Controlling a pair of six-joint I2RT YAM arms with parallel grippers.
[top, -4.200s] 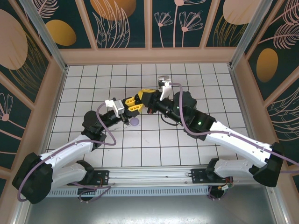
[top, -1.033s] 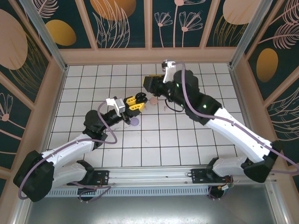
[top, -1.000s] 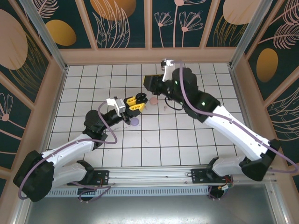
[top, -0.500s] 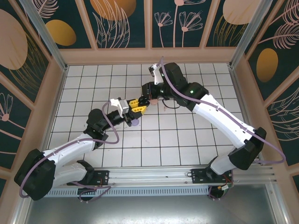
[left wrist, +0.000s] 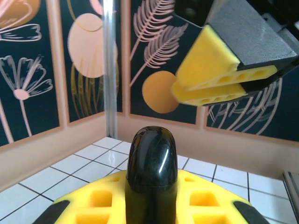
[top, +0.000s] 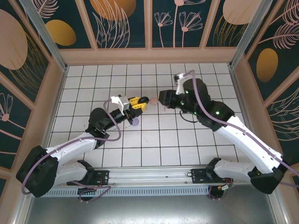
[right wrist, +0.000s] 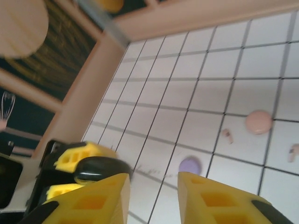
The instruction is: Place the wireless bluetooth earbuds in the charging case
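**Black case pinched in the left claw; two pink earbuds loose on the tiles**

At the near edge a metal rail [top: 154, 179] carries both arm bases. From there the left arm reaches to the middle of the table. Its left claw [top: 138, 103] is pressed together on a black case [left wrist: 152, 161]. The yellow fingers cover the lower half of that case. Whether its lid is up, or whether anything lies inside, cannot be told.

Just on the near side of that claw, close beside the left wrist, a round purple case [top: 135, 122] lies flat on the tiles. To the right of the left claw's tips sits a round pink case [top: 153, 100]. To the right of that hangs the right claw [right wrist: 153, 184]. From above, its fingers are hidden under its own dark wrist. Its wrist camera shows them spread, with bare tile between them.

A pink earbud [right wrist: 227, 135] lies loose just beside the pink case. A second pink earbud [right wrist: 293, 151] lies near it, at the very edge of that picture. Both are too small and blurred to tell which way their stems point.

The table top [top: 187, 140] is laid with white square tiles with dark seams. Around it stand walls [top: 121, 23] of peach-framed panels, dark teal, drawn with pale flowers, leaves and orange discs. A metal post [top: 43, 32] rises at the far left corner.
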